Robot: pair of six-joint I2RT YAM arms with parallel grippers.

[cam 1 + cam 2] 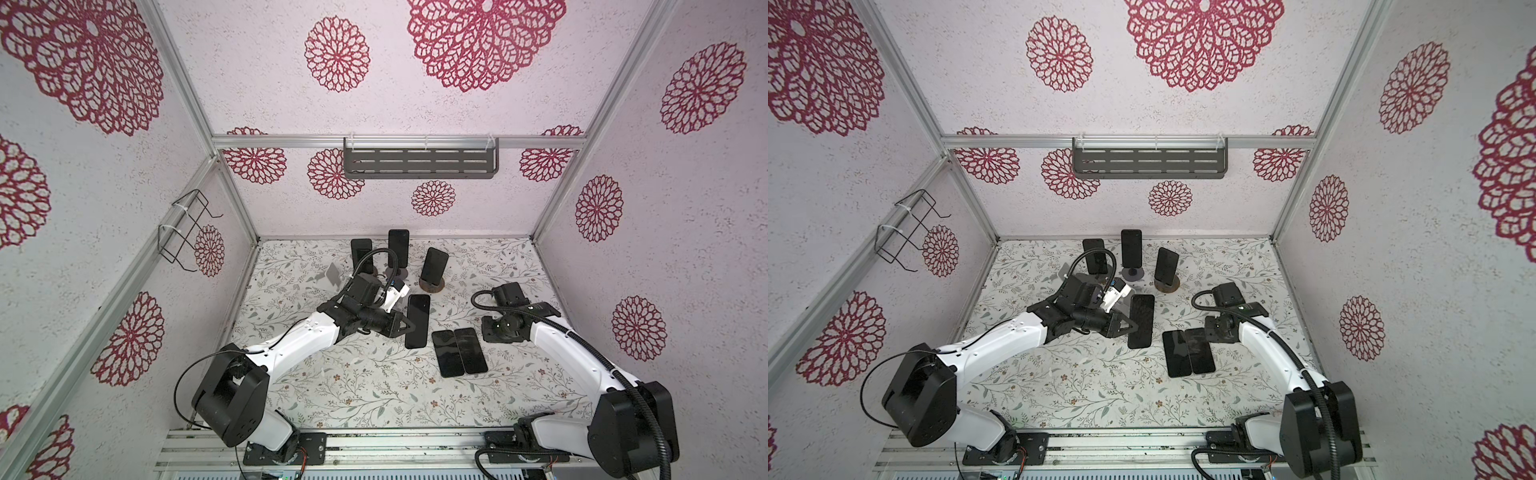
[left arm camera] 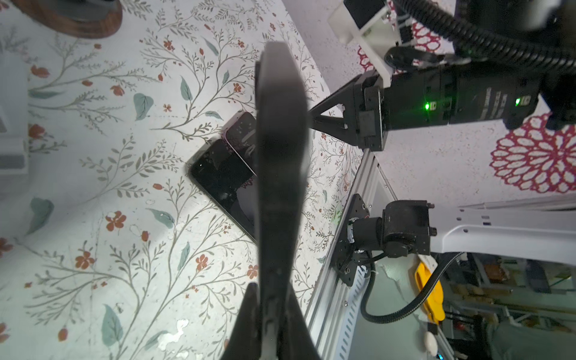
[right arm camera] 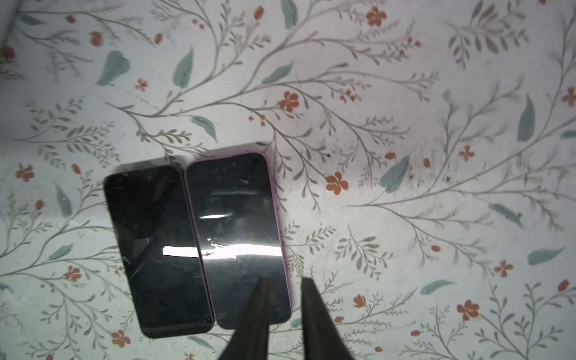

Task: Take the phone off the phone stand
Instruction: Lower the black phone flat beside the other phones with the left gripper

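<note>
Floral-patterned tabletop (image 1: 353, 395) lies beneath left tool (image 1: 413, 327) clamped on a slim rectangular black phone (image 1: 417, 305); right tool (image 3: 285, 280) narrowly parted, empty.

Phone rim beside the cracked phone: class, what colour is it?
Pink rim, clearest in the right wrist view.

L wrist: held phone (image 2: 280, 156) blurred, covers part of flat phones (image 2: 218, 177); stand (image 2: 93, 28) cut by edge. R fingers (image 3: 316, 321) cropped at edge.

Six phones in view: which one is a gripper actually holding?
The phone clamped in the left gripper, mid-table. The three phones in stands at the back and the two flat phones are in no grip.
</note>
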